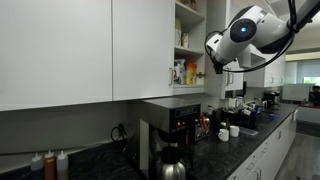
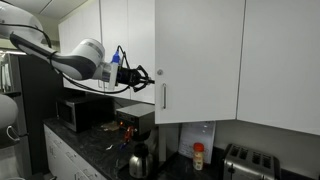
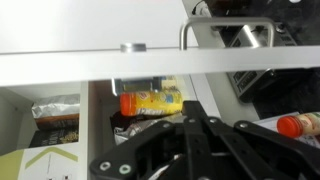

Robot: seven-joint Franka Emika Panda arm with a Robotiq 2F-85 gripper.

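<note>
My gripper [image 3: 193, 103] is shut with nothing between its fingers. It hangs high in front of the upper cabinets, in both exterior views [image 1: 214, 66] [image 2: 150, 74]. Its tip sits at the edge of a white cabinet door [image 2: 200, 50] that carries a metal handle [image 2: 164, 95]; I cannot tell whether it touches. In the wrist view the door's edge [image 3: 60, 66] crosses the frame, with the handle [image 3: 225, 30] beyond it. Behind the fingertips the open cabinet [image 1: 188, 40] shows a yellow bottle with an orange cap [image 3: 152, 100] standing among packets.
Below on the dark counter [image 1: 110, 160] stand a coffee machine [image 1: 175, 122], a steel carafe [image 2: 138, 160], sauce bottles [image 1: 50, 165], mugs [image 1: 230, 130], a toaster [image 2: 250, 160] and a red-capped jar [image 2: 198, 156]. A microwave [image 2: 80, 112] sits further along.
</note>
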